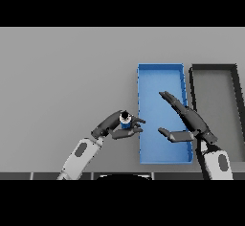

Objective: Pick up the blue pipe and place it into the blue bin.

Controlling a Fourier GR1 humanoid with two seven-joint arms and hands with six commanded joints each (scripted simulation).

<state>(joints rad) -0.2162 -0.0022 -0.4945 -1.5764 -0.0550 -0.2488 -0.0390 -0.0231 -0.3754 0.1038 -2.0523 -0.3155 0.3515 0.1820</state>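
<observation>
A short blue pipe (125, 121) with a dark top stands upright in my left hand (116, 127), whose fingers and thumb curl round it. The hand holds it just left of the blue bin (161, 72), close to the bin's left wall. My right hand (187, 119) hovers open over the right half of the blue bin, fingers straight and pointing toward the far left, thumb spread out. Nothing lies in the part of the bin floor that I can see.
A dark grey bin (213, 68) stands right of the blue bin, side by side with it, and its right end is cut off by the view's edge. Grey tabletop stretches to the left and far side.
</observation>
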